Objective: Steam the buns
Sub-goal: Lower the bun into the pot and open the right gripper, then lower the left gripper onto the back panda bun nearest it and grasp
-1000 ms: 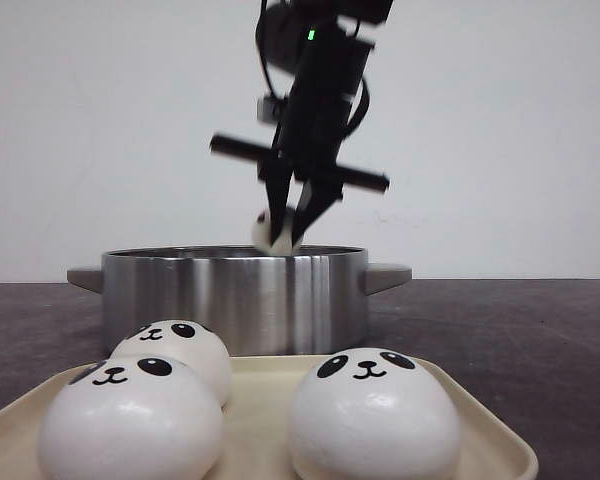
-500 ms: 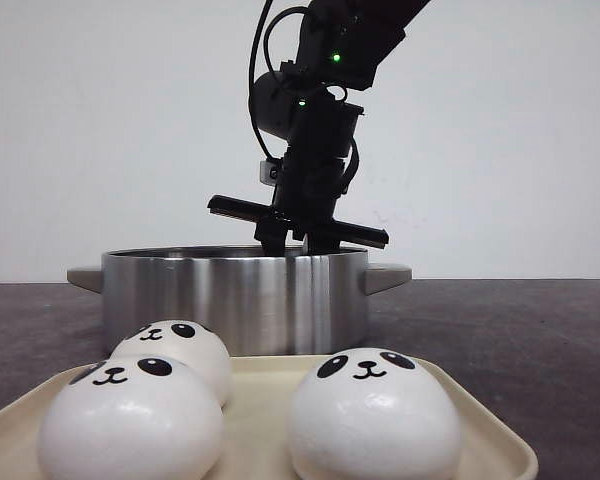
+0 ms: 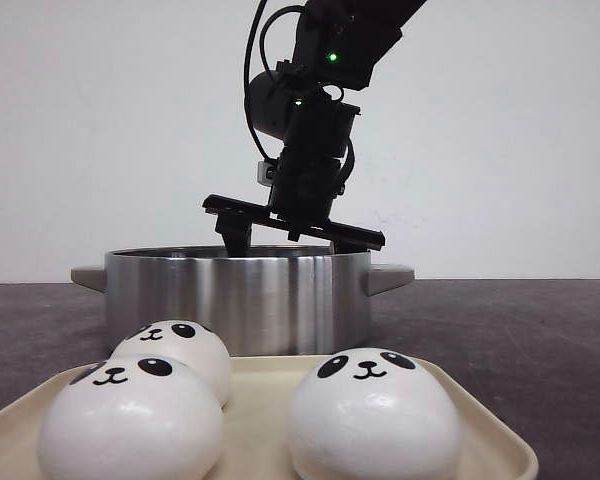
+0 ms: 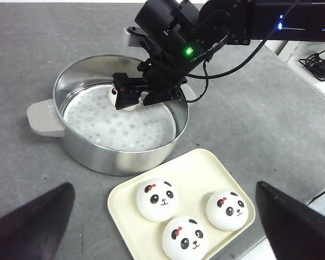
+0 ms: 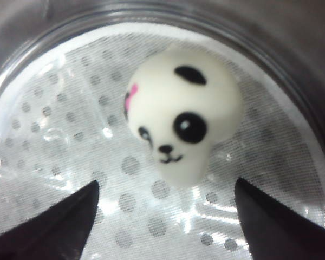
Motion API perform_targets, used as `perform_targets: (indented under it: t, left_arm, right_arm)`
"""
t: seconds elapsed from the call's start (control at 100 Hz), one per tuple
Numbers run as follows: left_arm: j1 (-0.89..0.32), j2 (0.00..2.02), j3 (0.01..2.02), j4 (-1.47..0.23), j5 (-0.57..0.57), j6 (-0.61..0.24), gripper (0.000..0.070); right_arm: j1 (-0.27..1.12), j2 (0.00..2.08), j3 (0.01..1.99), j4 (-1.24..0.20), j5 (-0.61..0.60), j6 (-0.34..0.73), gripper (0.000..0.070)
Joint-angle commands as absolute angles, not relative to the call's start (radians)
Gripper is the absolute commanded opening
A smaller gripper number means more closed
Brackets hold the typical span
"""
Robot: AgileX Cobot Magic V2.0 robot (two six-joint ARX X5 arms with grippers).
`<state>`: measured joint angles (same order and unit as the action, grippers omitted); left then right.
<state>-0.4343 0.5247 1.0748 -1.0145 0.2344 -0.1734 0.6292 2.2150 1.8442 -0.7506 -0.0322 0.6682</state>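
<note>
Dark grey table, plain white wall behind. Right gripper spread wide over steel pot, holding nothing; one panda bun lies tilted on perforated liner, face toward camera. Three buns sit upright on cream tray. Left gripper wide open, empty.

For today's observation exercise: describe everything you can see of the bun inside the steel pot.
The bun is a smooth white dome with black panda eyes, ears, nose and mouth, plus a pink mark by one ear. It lies tilted on the perforated white liner in the pot. The right gripper is open around it, fingers apart from it.
</note>
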Motion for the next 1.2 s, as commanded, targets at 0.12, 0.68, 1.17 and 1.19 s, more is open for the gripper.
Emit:
perform_targets:
  t: [0.12, 0.68, 1.17, 1.19]
  left_arm:
    - [-0.439, 0.529, 1.086, -1.007, 0.232, -0.161, 0.0699]
    - [-0.439, 0.582, 0.962, -0.925, 0.250, -0.408, 0.0699]
    - [-0.614, 0.988, 0.883, -0.833, 0.295, -0.437, 0.0699]
    - [-0.623, 1.010, 0.883, -0.823, 0.292, -0.435, 0.0699]
  right_arm:
    - [0.631, 2.239, 1.940, -0.780, -0.026, 0.688, 0.0535]
    - [0.804, 2.118, 2.709, -1.406, 0.407, 0.320, 0.0042]
    - [1.202, 1.686, 2.761, -1.427, 0.805, 0.200, 0.0016]
    - [1.224, 1.666, 2.761, -1.427, 0.816, 0.197, 0.0016]
